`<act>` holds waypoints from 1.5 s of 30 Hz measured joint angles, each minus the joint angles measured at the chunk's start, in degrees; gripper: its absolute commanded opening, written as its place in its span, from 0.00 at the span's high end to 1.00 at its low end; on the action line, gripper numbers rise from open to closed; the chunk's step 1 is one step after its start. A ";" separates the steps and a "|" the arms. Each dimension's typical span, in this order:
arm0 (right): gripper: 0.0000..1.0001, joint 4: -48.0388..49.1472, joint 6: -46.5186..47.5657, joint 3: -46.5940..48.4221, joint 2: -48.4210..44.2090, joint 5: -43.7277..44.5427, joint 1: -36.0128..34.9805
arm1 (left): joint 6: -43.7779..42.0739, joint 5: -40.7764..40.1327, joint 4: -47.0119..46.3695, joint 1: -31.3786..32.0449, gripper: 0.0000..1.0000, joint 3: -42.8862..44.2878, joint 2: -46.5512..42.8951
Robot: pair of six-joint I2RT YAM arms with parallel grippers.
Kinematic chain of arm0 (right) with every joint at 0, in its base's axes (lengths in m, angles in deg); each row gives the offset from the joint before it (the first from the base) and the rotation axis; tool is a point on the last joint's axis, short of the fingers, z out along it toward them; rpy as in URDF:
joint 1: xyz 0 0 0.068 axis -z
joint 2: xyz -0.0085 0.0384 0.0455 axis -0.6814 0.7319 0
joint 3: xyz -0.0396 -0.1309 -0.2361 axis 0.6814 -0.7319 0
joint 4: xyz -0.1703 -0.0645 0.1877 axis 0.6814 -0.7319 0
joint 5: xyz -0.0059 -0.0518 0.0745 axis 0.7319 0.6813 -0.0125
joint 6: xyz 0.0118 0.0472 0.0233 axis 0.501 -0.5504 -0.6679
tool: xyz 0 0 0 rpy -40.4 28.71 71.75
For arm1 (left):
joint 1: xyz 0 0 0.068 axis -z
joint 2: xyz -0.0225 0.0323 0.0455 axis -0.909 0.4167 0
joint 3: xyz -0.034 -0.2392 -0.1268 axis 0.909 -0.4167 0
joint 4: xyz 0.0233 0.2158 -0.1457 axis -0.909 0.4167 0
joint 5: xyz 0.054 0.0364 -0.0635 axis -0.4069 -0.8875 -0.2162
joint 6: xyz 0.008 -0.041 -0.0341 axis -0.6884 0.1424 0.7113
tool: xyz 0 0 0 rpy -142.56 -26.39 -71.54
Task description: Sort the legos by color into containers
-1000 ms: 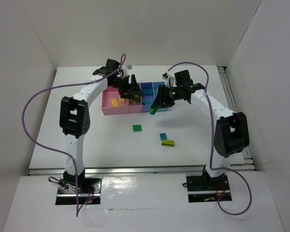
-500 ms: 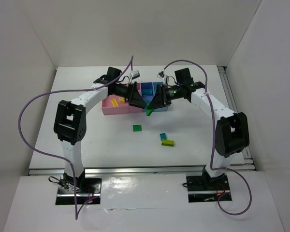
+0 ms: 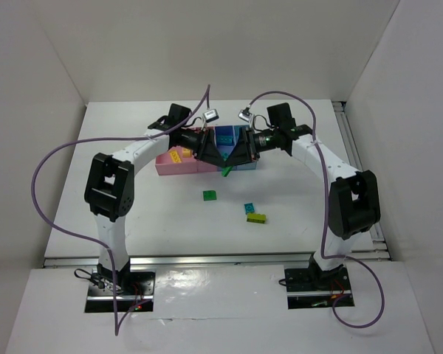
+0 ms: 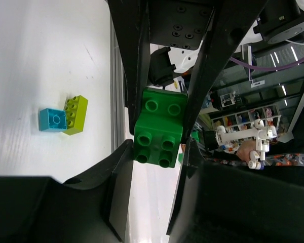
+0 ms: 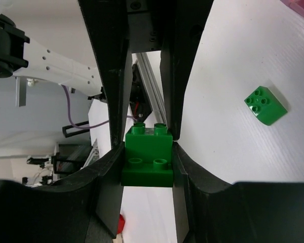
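Top external view shows a mid-air handover just in front of the containers (image 3: 170,171), near the middle of the row. Your left gripper (image 3: 220,161) reaches in from the pink end, and its wrist view shows its fingers pressed against one end of the dark green brick (image 4: 158,132). Your right gripper (image 3: 234,161), coming from the blue end, pinches the same brick by its other end. The step in hand looks like passing that brick from right to left. Next, you need the right jaws to let go only once the left grip is firm, then a carry over the proper bin. A second ago your left gripper hung wide open over the pink end of the containers, while your right held the brick alone before the blue end.
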 measured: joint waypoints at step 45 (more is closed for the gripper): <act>0.24 -10.99 -0.13 -3.21 11.28 29.05 2.78 | 5.88 -20.24 1.49 -5.14 1.00 -5.38 -1.77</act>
